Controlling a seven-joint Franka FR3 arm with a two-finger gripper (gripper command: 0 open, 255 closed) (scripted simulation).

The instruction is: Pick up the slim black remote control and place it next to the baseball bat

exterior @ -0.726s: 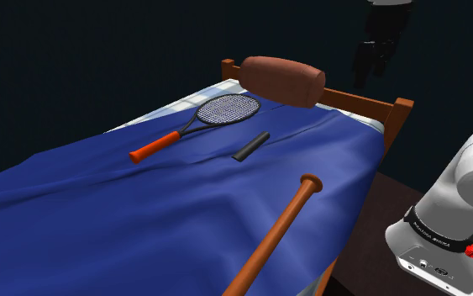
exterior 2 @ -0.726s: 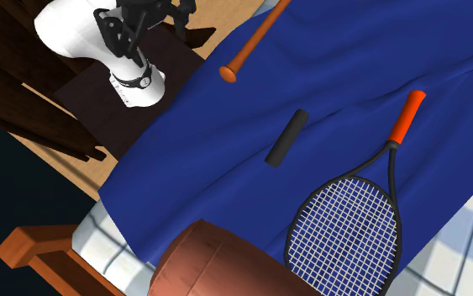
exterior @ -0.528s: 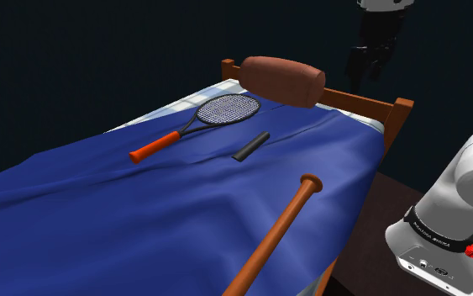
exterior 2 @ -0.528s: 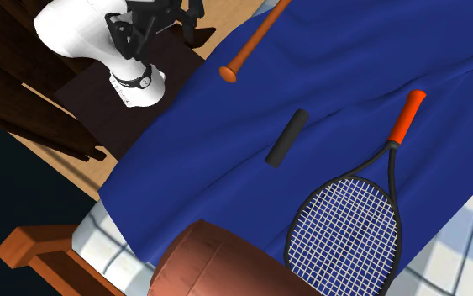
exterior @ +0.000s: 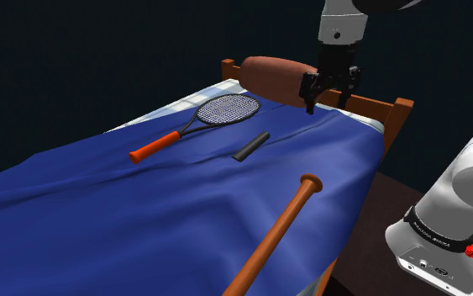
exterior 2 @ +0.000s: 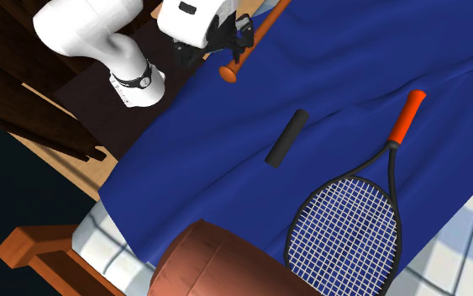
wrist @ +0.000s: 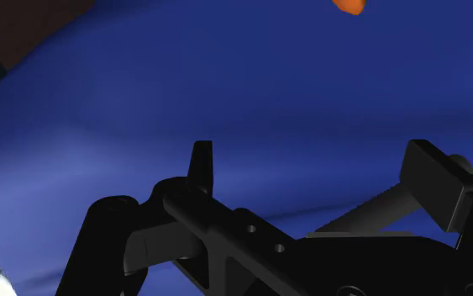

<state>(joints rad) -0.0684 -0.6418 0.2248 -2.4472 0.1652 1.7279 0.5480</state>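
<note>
Well clear of the gripper [exterior: 328, 97], fingers [wrist: 201, 164] parted, remote [exterior: 251, 146] lies flat on the sheet [exterior: 100, 193], long axis roughly parallel to the bat [exterior: 285, 227], one end toward the pillow [exterior: 281, 77]

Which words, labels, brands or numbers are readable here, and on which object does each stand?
Black band on the white robot arm's base joint: tiny pale lettering, too small to read.
Slim black remote control, brown baseball bat, black tennis racket with orange grip: no text seen.
</note>
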